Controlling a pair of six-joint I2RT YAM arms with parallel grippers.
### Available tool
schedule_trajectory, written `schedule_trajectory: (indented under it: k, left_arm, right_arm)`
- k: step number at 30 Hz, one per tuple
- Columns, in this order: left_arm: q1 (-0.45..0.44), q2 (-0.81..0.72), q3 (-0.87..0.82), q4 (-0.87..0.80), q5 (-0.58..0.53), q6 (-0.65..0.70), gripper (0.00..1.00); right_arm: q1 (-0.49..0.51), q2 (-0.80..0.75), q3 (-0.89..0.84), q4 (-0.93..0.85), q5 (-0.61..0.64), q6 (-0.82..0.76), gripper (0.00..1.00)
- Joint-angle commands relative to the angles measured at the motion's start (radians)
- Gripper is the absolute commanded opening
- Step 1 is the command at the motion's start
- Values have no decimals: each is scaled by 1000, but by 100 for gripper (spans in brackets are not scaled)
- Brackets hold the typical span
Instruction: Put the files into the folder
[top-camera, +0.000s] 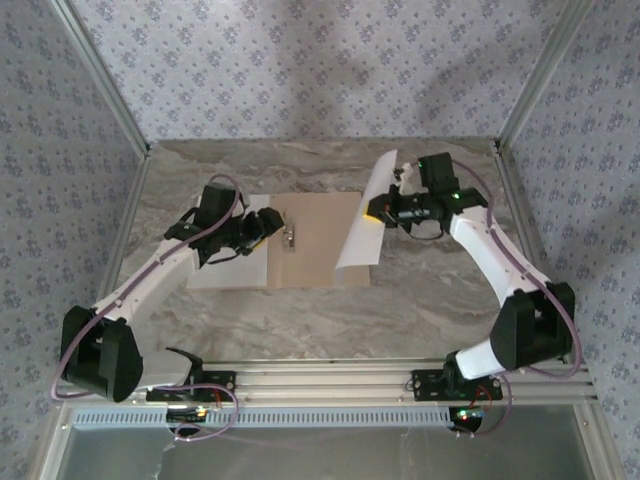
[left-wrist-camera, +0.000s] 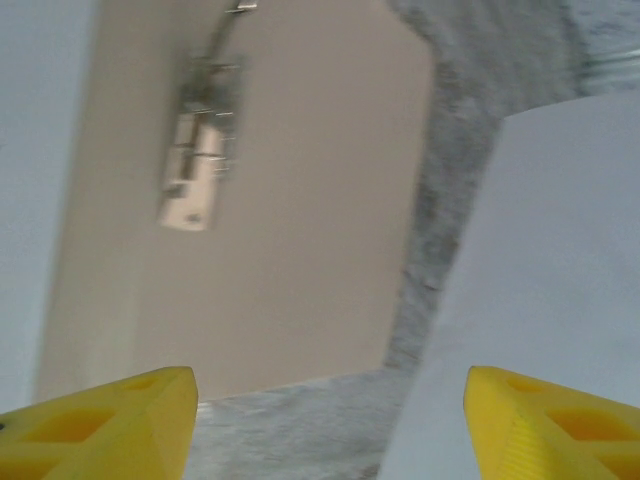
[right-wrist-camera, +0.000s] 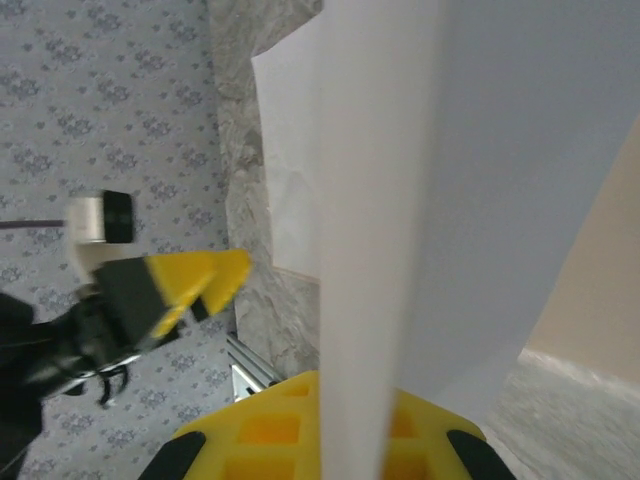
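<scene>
The tan folder lies open in the middle of the table, its metal clip near the left edge of the tan part. One white file lies flat to the left of the clip. My right gripper is shut on the second file, which stands tilted over the folder's right edge. In the right wrist view this sheet runs edge-on between the yellow fingers. My left gripper hovers open near the clip, its fingertips wide apart and nothing between them.
The marble table is bare in front of the folder and to its right. Patterned walls and aluminium posts enclose the back and sides. A metal rail runs along the near edge between the arm bases.
</scene>
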Motion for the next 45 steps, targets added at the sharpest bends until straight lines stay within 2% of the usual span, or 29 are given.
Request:
schedule_trajectory:
  k: [1,8,12,23,28,36,45]
  left_arm:
    - [42,-62,-43,-38,-18,20,71]
    - [129,-158,-78,-90,-16,48,71]
    - [160,-201,-80,-114,-16,54,71]
    - [175,-209,-80,-122,-7,60,71]
    - [174,-205,-76,-120,4,60,71]
    - [174,-215,-74,-122,7,61,71]
    - [174,-215,-76,-125,10,65,71]
  right_arm:
    - [58,80,108,41,19,36,0]
    - [162,272,299,86,1,75,0]
    - [197,323,334,138,-5,82,0]
    - [143,395,102,189,8,-77,0]
    - [121,462,76,149,24,-148,0]
    - [90,487,65,98,56,-212,0]
    - [61,491,32,141,66,-224,0]
